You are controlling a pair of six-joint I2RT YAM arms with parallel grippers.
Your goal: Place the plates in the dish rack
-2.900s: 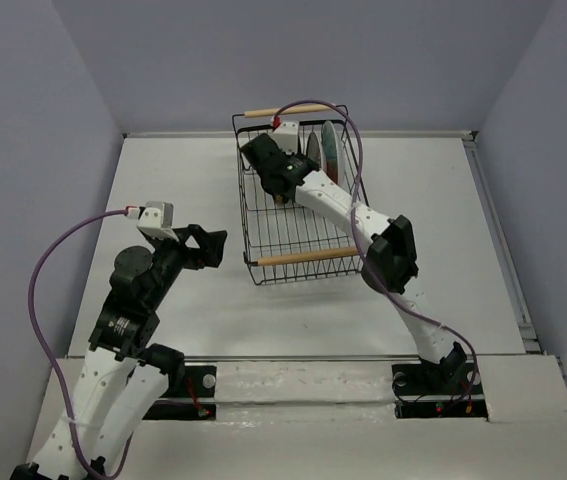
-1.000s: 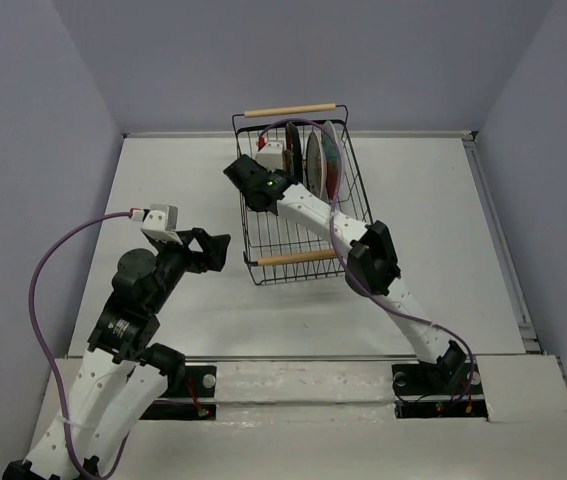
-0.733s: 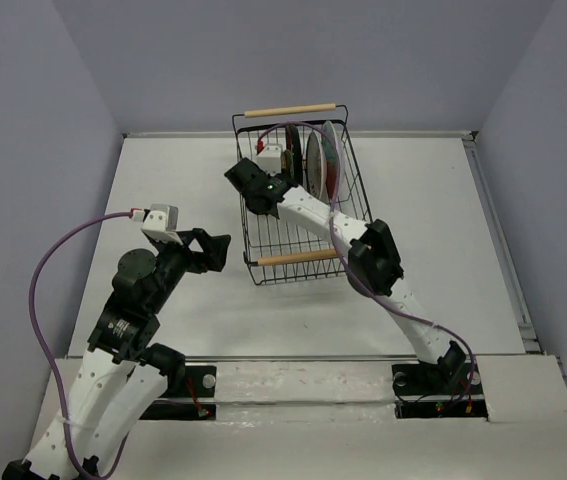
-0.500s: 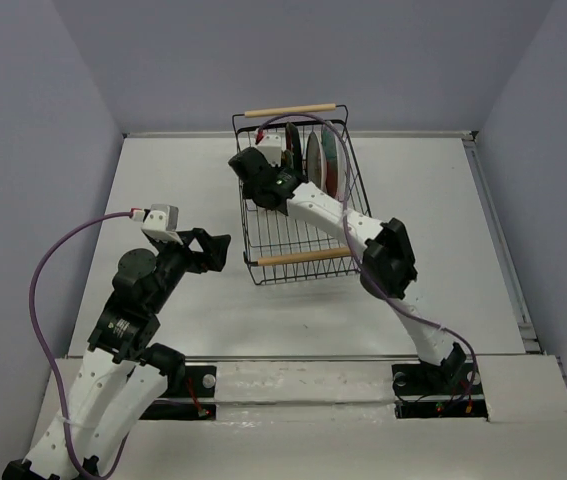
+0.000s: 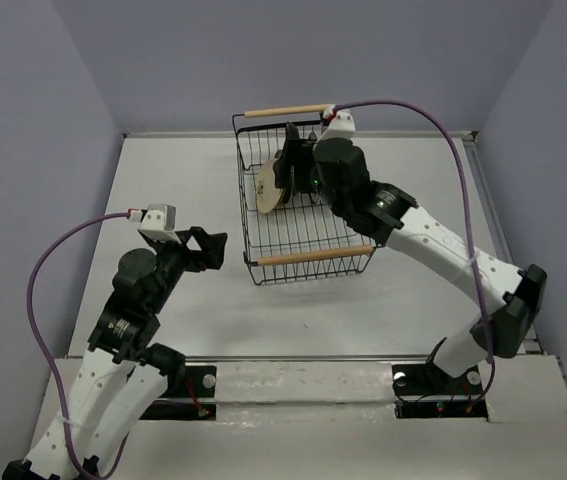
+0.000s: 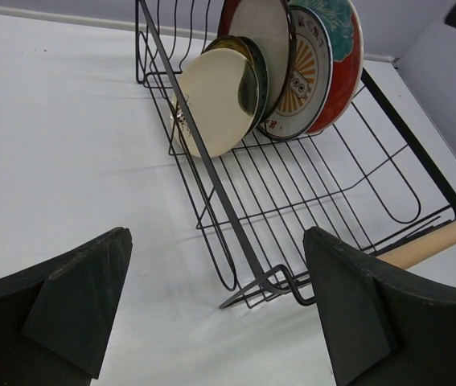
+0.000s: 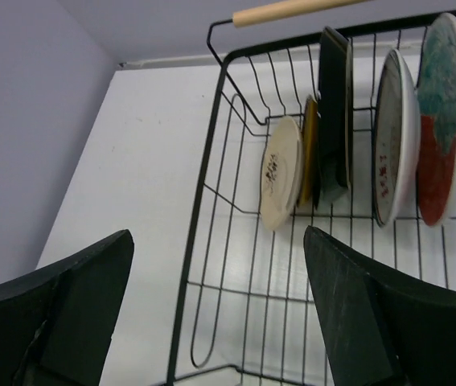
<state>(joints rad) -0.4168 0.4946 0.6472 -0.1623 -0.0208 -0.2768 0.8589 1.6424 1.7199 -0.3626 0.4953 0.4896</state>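
The dish rack (image 5: pixel 308 225), a black wire basket with wooden handles, holds several plates standing on edge in a row. The cream plate (image 5: pixel 266 186) with a dark mark (image 7: pixel 280 173) is the nearest, leaning on a yellow-brown one (image 7: pixel 310 153). Behind them stand a dark plate (image 7: pixel 334 104), a white-orange sunburst plate (image 6: pixel 304 76) and a red plate with teal flowers (image 6: pixel 336 56). My right gripper (image 5: pixel 288 170) hovers open over the rack's far end, empty, apart from the cream plate. My left gripper (image 5: pixel 208 248) is open and empty on the table side, left of the rack's front corner (image 6: pixel 248 293).
The rack's front wooden handle (image 5: pixel 308 256) lies across its near end and the back handle (image 5: pixel 288 110) near the rear wall. White table (image 5: pixel 163 180) surrounds the rack. The side walls stand close on both sides.
My right gripper has opened and let go of the cream plate, which now stands in the rack. The right arm has risen and swung to the right. The left arm has not moved.
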